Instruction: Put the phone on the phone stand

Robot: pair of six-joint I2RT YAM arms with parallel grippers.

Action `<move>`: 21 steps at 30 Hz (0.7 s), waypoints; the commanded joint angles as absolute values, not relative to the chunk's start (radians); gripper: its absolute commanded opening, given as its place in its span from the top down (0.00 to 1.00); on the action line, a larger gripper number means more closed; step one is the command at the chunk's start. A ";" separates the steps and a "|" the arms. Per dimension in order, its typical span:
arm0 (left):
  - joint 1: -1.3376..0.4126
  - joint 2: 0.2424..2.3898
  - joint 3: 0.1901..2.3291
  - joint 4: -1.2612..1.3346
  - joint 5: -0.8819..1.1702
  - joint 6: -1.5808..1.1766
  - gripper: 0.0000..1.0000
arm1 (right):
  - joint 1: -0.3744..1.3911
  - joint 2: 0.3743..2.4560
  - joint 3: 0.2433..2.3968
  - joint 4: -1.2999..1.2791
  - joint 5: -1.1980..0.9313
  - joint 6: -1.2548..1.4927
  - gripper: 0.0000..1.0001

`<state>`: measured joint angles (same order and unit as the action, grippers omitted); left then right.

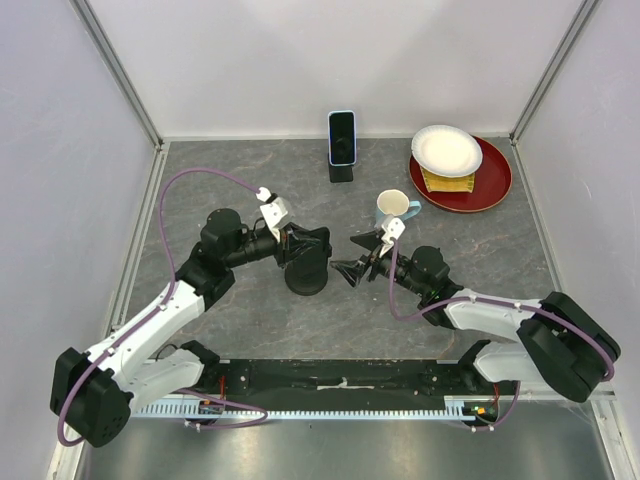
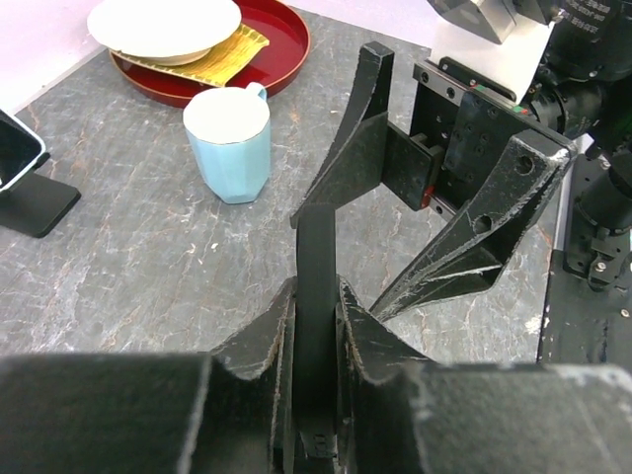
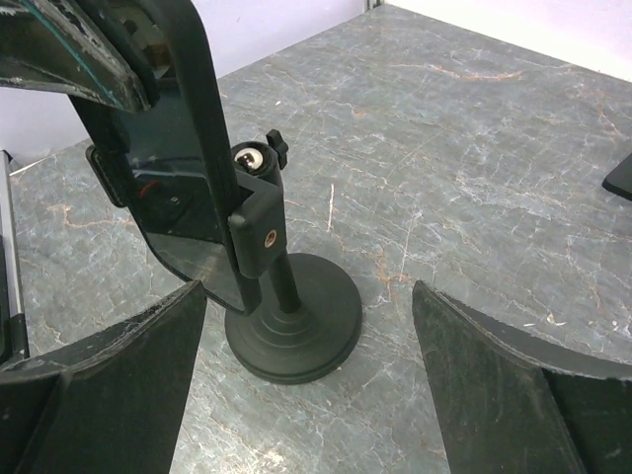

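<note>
The left pincer point(image 2: 316, 316) pinches the phone point(image 3: 188, 197) at the stand point(image 3: 296, 331); right pincer point(image 3: 308, 306) spread wide

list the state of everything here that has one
phone: upright on back stand
round stand: upright, phone in its clamp pinched by left tool
left tool: shut on phone in round stand
right tool: open, empty
mug: upright
bowl: upright, atop yellow item on red plate

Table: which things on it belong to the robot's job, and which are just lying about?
Job: dark phone, round-based stand, left gripper holding the phone.
Lying about: blue mug, red plate, white dish, blue-cased phone on its own small stand.
</note>
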<state>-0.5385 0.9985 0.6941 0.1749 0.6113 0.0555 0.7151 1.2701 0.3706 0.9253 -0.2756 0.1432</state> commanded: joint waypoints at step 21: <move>-0.526 0.769 0.647 0.294 0.335 0.046 0.40 | 0.797 1.330 0.459 0.916 -0.187 0.086 0.07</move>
